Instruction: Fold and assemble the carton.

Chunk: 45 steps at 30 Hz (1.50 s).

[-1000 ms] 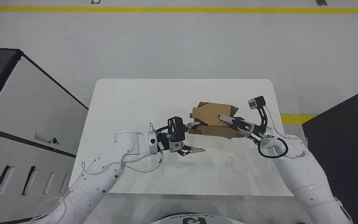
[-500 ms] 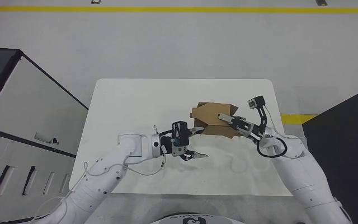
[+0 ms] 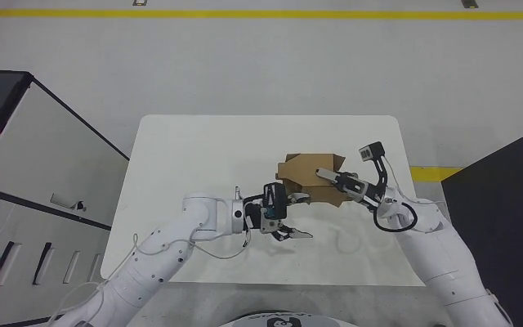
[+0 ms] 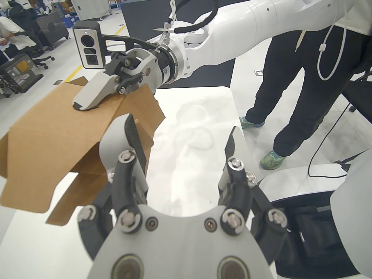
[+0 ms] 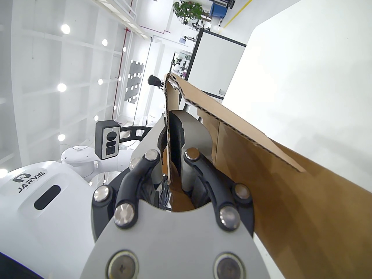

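Carton [image 3: 309,167] sits on the right half of the table [image 3: 204,147], about mid-depth. It is brown corrugated board, partly opened into a sleeve, with its open end facing left. In the left wrist view the carton [image 4: 58,117] has loose flaps hanging at that open end, one low near the table [image 4: 197,111]. You can't tell whether its underside rests flat on the surface.

Your right gripper [image 3: 327,174] is at the carton's right side, with one finger lying across the top panel. The left wrist view shows the right gripper [image 4: 84,104] with that finger pressed down on the top face. In its own view the right gripper [image 5: 168,129] has its jaws closed tight on a thin edge of the carton [image 5: 261,175], with board sandwiched between the pads and the table [image 5: 305,73] beyond.

Your left gripper [image 3: 298,217] is at the carton's near-left corner. Its jaws are spread wide and hold nothing. In its own view the left gripper [image 4: 181,124] has one finger just beside the open end, right at the side wall's edge. You can't tell whether it touches. The other finger is over bare table on the near side, apart from the board.
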{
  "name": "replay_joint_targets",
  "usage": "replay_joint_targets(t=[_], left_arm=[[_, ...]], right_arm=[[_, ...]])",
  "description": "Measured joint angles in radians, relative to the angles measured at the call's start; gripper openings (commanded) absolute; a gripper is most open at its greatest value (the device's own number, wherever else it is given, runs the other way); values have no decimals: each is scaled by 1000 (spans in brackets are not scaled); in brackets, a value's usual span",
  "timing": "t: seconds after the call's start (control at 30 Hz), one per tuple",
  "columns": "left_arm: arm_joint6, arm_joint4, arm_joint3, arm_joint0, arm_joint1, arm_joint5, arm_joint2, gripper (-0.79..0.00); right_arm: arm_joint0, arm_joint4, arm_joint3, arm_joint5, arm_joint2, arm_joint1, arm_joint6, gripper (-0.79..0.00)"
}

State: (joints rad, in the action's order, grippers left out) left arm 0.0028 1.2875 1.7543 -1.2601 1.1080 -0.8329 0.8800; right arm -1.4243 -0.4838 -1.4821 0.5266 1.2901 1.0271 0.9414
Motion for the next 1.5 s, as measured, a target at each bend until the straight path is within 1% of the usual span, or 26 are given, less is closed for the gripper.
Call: replay_joint_targets(t=[0.1, 0.23, 0.33, 0.47, 0.77, 1.0, 1.3, 1.4, 1.5], left_arm=[[4, 1, -3, 2, -2, 4, 12, -197], [5, 7, 10, -19, -13, 14, 58, -188], [5, 9, 19, -38, -21, 18, 90, -200], [6, 7, 21, -52, -26, 19, 112, -222], [13, -2, 8, -51, -28, 19, 120, -215], [21, -7, 1, -40, -27, 16, 118, -219], [30, -12, -5, -39, -27, 13, 118, -215], [32, -11, -4, -38, -27, 12, 117, -215], [29, -3, -2, -37, -28, 16, 117, -212]], right_arm=[[-3, -5, 3, 8, 6, -1, 9, -785], [-7, -23, 6, 28, 22, -4, 37, -785], [-8, -49, 9, 45, 30, -5, 66, -785], [-6, -87, 14, 61, 32, -5, 103, -785], [3, -182, 34, 89, 33, -3, 182, -785], [14, -206, 44, 96, 33, -5, 255, -785], [9, -248, 37, 100, 41, -5, 252, -785], [10, -235, 38, 91, 40, -6, 261, -785], [14, -188, 38, 90, 43, -9, 262, -785]])
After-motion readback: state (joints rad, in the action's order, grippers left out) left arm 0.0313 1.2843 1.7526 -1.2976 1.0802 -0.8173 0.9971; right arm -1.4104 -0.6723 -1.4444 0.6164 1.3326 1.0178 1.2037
